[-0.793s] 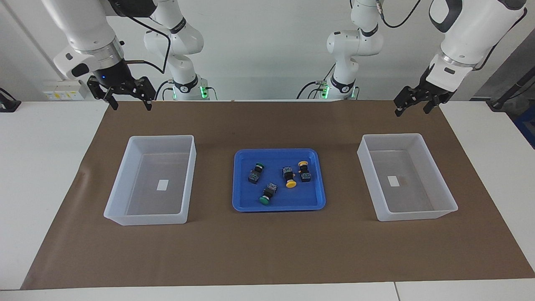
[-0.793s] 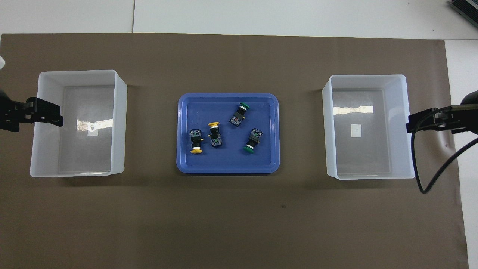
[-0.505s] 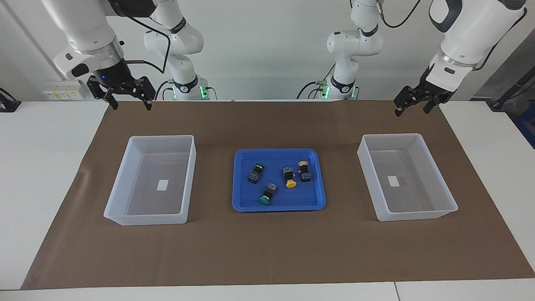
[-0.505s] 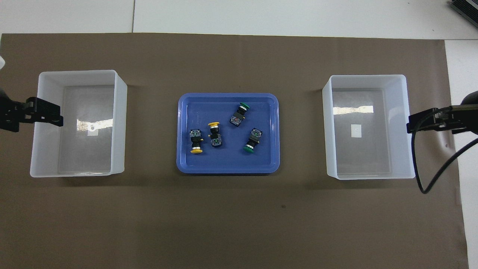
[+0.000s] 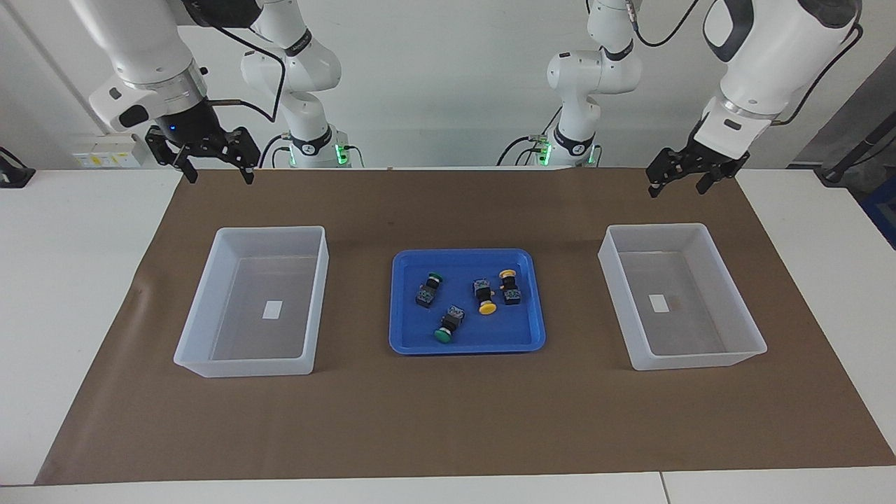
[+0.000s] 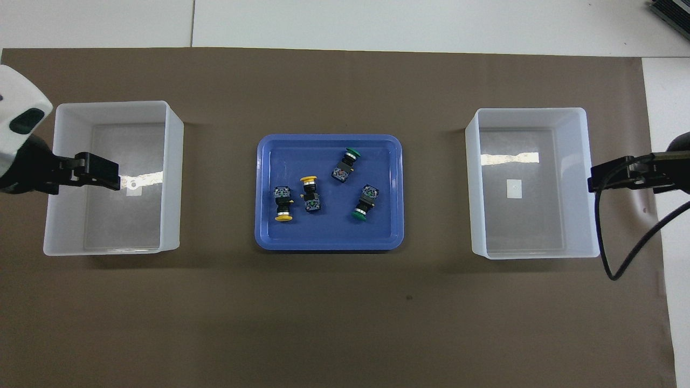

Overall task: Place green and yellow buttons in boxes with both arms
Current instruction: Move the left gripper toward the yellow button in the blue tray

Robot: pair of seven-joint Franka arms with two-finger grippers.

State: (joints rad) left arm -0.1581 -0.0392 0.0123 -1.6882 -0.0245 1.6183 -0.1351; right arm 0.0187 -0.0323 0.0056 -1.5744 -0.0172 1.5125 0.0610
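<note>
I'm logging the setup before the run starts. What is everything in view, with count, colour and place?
Green buttons: two, green caps, in the blue tray.
Yellow buttons: two, yellow caps, in the same tray, toward the left arm's end.
Blue tray: one, blue, mid-table between the boxes.
Boxes: two, translucent white, one at each arm's end; only a white label inside each.
Brown mat: one, under everything.
Left gripper: black, open, raised over the mat.
Right gripper: black, open, raised over the mat.
</note>
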